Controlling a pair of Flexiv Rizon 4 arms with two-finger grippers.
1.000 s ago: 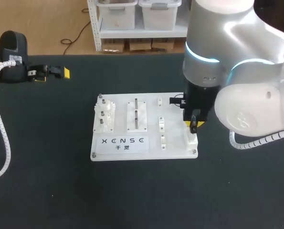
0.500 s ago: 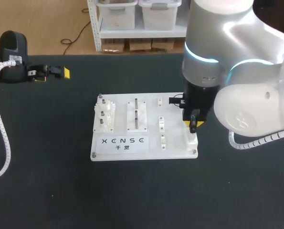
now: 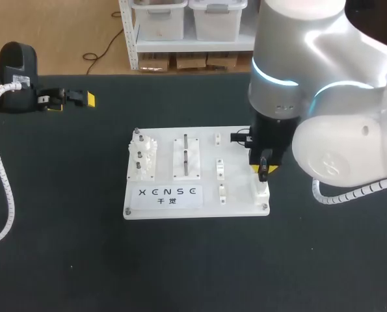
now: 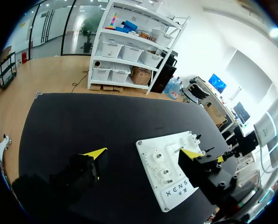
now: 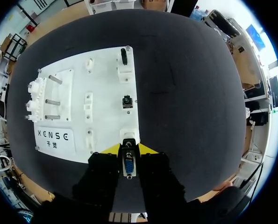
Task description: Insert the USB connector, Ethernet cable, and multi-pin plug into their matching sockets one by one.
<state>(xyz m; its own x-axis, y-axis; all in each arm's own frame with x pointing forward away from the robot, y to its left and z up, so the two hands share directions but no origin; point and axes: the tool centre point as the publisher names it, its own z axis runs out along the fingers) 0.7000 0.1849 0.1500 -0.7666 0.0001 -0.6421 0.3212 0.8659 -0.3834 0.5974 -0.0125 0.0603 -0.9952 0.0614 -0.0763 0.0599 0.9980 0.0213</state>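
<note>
The white socket board [image 3: 239, 205] lies mid-table. My right gripper [image 3: 264, 170] hangs over its front right corner, shut on the multi-pin plug [image 5: 128, 166], whose blue pin face shows between the yellow tips of the right gripper [image 5: 129, 150]. Just ahead of the plug stands a white socket block [image 5: 128, 136]. Further along that edge of the board [image 5: 106, 93], a black square part [image 5: 127, 101] and a black plug [image 5: 124, 57] sit in their white holders. My left gripper [image 3: 69, 99] rests at the table's back left, open and holding nothing; the left gripper [image 4: 143, 152] faces the board [image 4: 146, 145] from afar.
White gears on pegs [image 3: 143, 158] stand at the board's left end, with a plate of metal pins [image 3: 186, 156] beside them. Small white clips [image 3: 220, 169] and a printed label [image 3: 167, 194] fill the middle and front. The left arm's white coiled cable [image 3: 1, 188] trails along the left side of the black table.
</note>
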